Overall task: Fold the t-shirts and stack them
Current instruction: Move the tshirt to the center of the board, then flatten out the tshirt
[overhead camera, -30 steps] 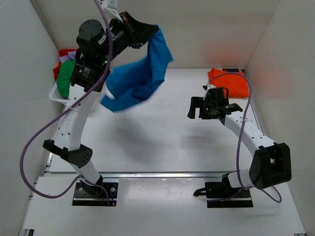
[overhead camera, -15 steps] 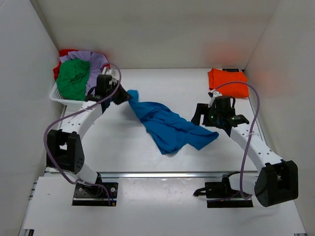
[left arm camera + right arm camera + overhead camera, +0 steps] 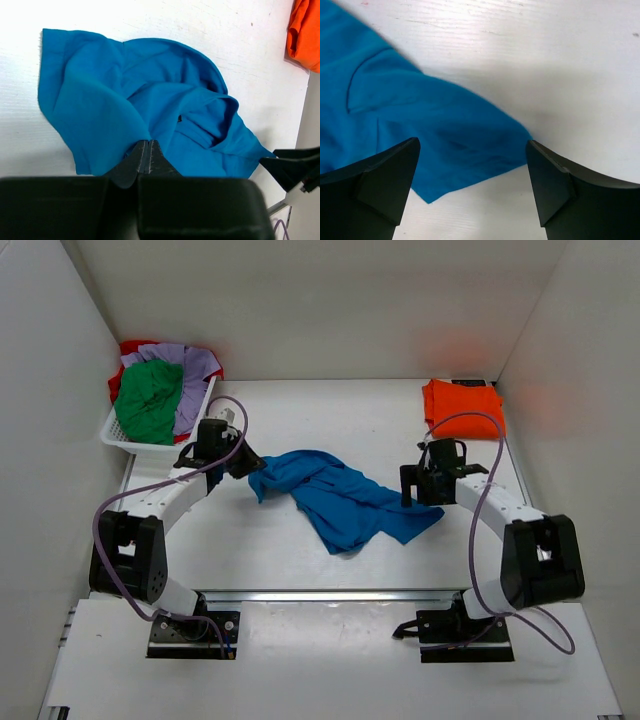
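Note:
The bright blue t-shirt (image 3: 345,498) lies crumpled on the table's middle. My left gripper (image 3: 248,462) is shut on its left edge, raised above the table. In the left wrist view the closed fingertips (image 3: 148,143) pinch the blue cloth (image 3: 150,95). My right gripper (image 3: 411,486) is open and empty just above the shirt's right corner (image 3: 445,135), which shows between its wide-apart jaws in the right wrist view (image 3: 472,144). An orange t-shirt (image 3: 462,406) lies folded at the back right. The green (image 3: 150,402), lavender (image 3: 196,370) and red (image 3: 131,348) t-shirts sit in the basket.
The white slatted basket (image 3: 121,433) stands at the back left, close behind my left arm. White walls enclose the table on the left, back and right. The orange shirt's edge shows in the left wrist view (image 3: 304,33).
My left arm swung the blue shirt down from high in the air and laid it on the table, still holding its edge. My right gripper moved in over the shirt's right corner.

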